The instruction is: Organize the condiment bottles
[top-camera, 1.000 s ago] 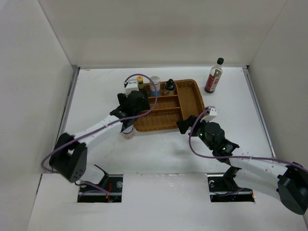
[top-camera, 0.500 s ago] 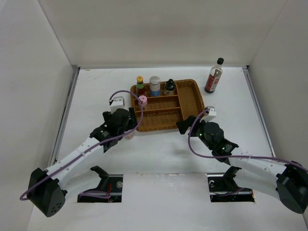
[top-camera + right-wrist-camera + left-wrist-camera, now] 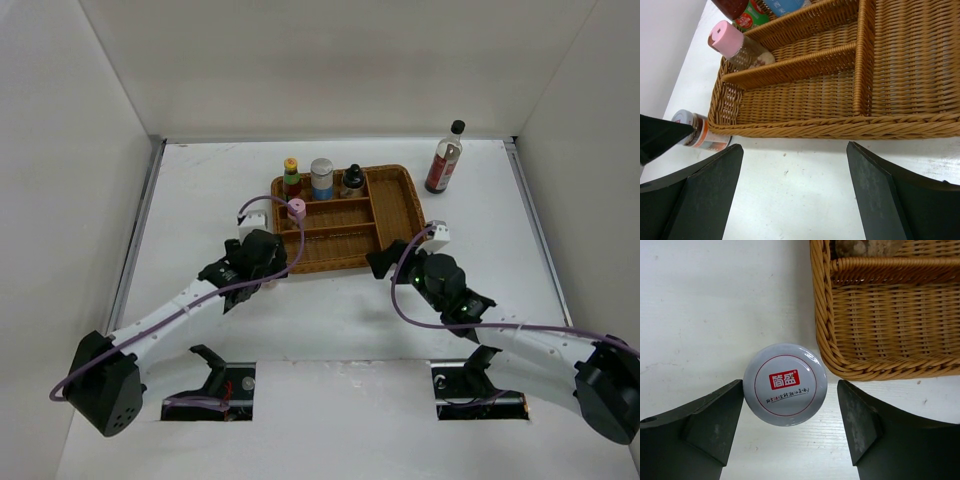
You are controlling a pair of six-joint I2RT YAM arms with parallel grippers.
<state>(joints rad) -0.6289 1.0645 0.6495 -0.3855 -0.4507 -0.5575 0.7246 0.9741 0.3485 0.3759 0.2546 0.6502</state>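
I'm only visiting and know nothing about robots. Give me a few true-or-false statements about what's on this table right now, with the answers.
1. The white-lidded jar stands on the table, outside the wicker tray. True.
2. The tall dark-sauce bottle is in the tray. False: it stands on the table, apart from the tray's right side.
3. The left arm has its jaws open, one on either side of the white-lidded jar. True.
4. The right arm holds the pink-lidded jar. False: its jaws are open and empty, and that jar sits in the tray.
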